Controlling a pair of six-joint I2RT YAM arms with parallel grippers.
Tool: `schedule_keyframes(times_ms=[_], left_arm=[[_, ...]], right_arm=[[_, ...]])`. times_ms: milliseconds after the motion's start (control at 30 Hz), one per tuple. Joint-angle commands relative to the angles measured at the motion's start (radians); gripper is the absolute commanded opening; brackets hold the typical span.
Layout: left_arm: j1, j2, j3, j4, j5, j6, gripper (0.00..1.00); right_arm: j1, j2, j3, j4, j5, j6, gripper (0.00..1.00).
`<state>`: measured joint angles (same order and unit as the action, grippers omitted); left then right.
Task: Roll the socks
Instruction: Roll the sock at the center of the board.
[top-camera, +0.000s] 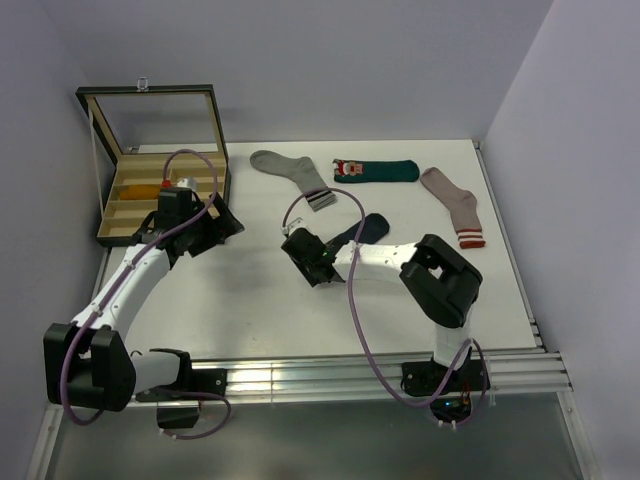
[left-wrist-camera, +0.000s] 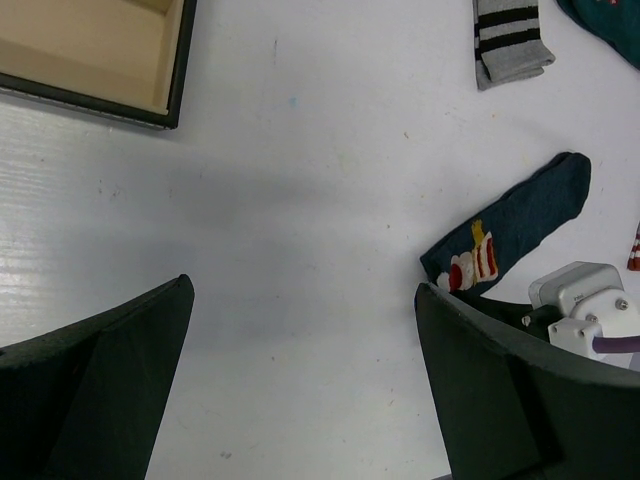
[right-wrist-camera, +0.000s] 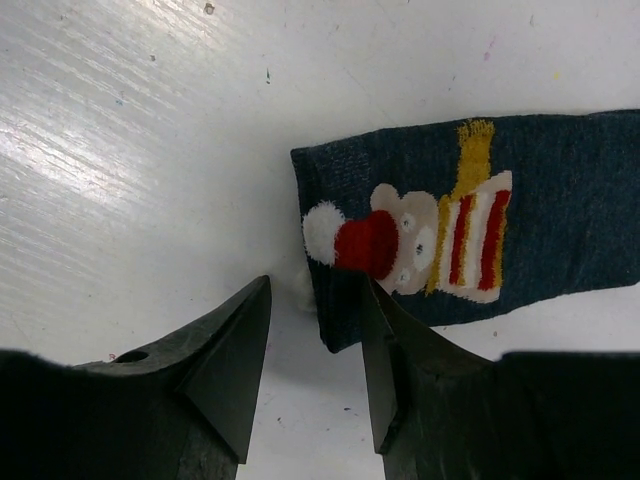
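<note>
Right gripper (right-wrist-camera: 315, 285), jaws partly apart and straddling the navy sock (right-wrist-camera: 560, 210) cuff edge, should pinch squarely, then roll toward the toe at three o'clock.

- The left arm (top-camera: 128, 288) rises from its base at the near left corner and reaches forward and a little to the right, its white link slanting toward the far side.
- The left gripper (top-camera: 226, 224) sits at the end of a dark wrist and points right and downward.
- Its fingers (left-wrist-camera: 100, 400) are spread wide apart.
- The right arm (top-camera: 440, 280) folds at a dark elbow above its base, and its white forearm runs leftward, roughly level.
- The right gripper (top-camera: 303, 255) faces left and down, low over the surface (top-camera: 250, 320).
- Its fingers (right-wrist-camera: 225, 370) stand partly apart, with a narrow gap showing between the two tips.
</note>
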<state>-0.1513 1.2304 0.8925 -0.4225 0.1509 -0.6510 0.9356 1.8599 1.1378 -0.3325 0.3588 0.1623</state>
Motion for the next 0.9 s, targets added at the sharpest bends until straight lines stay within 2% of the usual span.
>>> schedule_keyframes(times_ms=[0,133,433,667,867], left_arm=[[0.004,0.01,0.006,0.039,0.026,-0.007,0.99],[0.004,0.014,0.005,0.045,0.035,-0.009,0.99],[-0.004,0.024,-0.004,0.053,0.039,-0.022,0.99],[-0.047,0.046,0.002,0.045,0.012,-0.042,0.99],[-0.114,0.087,-0.009,0.074,-0.007,-0.102,0.98]], right_arm=[[0.008,0.027,0.007,-0.023,0.042,0.013,0.48],[0.011,0.036,-0.003,-0.025,0.048,0.019,0.45],[0.022,0.077,0.016,-0.046,0.077,0.026,0.28],[0.034,0.087,0.04,-0.036,0.028,0.026,0.0],[0.022,0.041,0.05,0.012,-0.119,0.042,0.0]])
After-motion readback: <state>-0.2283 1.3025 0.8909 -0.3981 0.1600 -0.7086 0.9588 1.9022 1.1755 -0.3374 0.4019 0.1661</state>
